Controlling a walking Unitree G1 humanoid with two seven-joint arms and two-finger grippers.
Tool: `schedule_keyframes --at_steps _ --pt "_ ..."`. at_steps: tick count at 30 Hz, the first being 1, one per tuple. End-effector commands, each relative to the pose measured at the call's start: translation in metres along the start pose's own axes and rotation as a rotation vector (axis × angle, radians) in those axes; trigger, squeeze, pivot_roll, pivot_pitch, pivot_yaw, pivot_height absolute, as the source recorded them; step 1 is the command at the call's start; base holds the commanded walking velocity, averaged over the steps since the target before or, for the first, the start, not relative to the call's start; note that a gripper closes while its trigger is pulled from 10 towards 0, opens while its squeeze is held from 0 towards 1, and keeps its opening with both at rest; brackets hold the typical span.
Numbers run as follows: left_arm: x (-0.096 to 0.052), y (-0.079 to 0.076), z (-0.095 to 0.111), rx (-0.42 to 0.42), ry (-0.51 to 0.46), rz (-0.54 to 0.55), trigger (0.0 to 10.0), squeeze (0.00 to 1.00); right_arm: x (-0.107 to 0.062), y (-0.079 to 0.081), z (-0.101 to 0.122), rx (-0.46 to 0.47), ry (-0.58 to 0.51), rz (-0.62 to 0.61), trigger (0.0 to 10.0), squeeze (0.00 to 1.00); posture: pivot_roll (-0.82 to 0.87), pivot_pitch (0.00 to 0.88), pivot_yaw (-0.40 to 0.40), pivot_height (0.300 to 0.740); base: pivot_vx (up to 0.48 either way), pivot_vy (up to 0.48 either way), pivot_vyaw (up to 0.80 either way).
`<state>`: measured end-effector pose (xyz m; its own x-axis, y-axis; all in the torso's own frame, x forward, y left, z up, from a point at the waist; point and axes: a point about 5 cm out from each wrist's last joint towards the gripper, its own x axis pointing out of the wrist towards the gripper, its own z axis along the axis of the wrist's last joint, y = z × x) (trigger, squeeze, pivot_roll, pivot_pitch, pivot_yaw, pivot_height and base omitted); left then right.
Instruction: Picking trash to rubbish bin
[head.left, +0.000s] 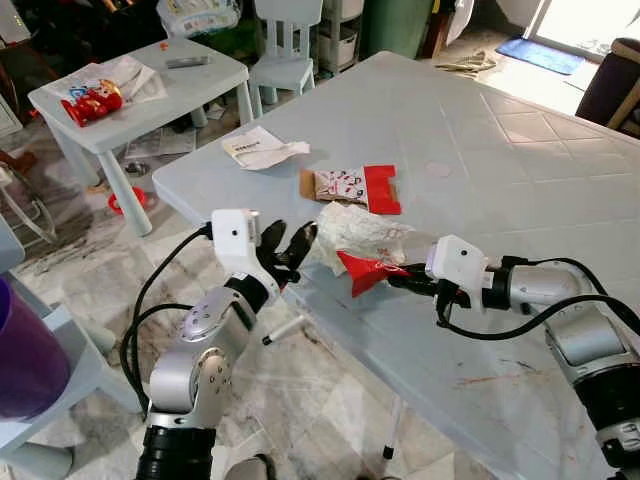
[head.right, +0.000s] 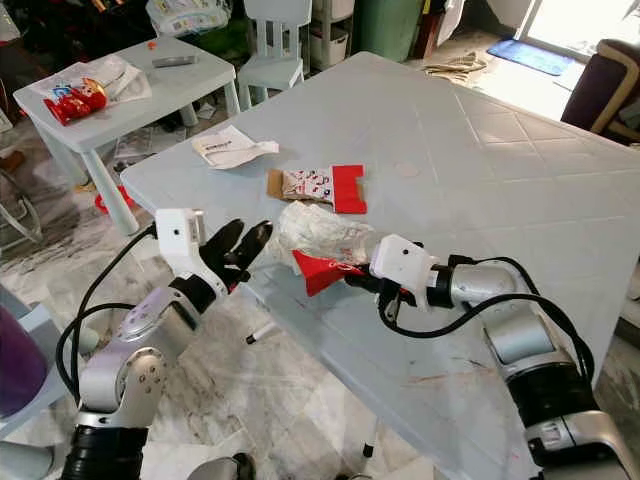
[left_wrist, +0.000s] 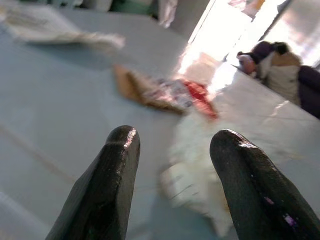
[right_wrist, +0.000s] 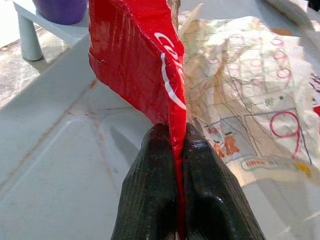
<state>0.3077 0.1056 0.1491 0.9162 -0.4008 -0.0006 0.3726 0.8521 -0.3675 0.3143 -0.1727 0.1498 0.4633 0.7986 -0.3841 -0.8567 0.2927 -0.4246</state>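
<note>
Reaching over the table edge, right gripper (head.left: 400, 276) clamps red wrapper (head.left: 365, 270); left gripper (head.left: 292, 250) spread

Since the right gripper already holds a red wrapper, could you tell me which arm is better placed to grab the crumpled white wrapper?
Left. The left gripper is open at the table edge, right beside the white wrapper, while the right gripper is shut on the red wrapper.
</note>
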Motion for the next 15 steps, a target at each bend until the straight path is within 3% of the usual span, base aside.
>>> schedule_keyframes --at_steps 1,2,3,15 --pt "0.007 -0.002 -0.002 -0.014 0.002 0.007 10.0 0.0 -0.003 0.002 0.003 -0.013 0.004 0.011 0.0 0.0 0.04 0.106 -0.051 0.74 0.0 0.0 0.0" --pt "0.009 -0.004 -0.002 -0.028 -0.001 0.0 10.0 0.13 -0.004 0.002 0.003 -0.012 0.006 0.011 0.0 0.0 0.03 0.109 -0.049 0.74 0.0 0.0 0.0" --pt "0.01 -0.005 -0.003 -0.043 -0.002 -0.006 10.0 1.0 -0.004 0.003 0.003 -0.011 0.007 0.011 0.0 0.0 0.03 0.109 -0.049 0.74 0.0 0.0 0.0" --pt "0.025 -0.018 -0.008 -0.153 -0.022 -0.047 10.0 1.0 -0.004 0.007 0.004 -0.01 0.021 0.015 0.0 0.0 0.03 0.115 -0.05 0.74 0.0 0.0 0.0"
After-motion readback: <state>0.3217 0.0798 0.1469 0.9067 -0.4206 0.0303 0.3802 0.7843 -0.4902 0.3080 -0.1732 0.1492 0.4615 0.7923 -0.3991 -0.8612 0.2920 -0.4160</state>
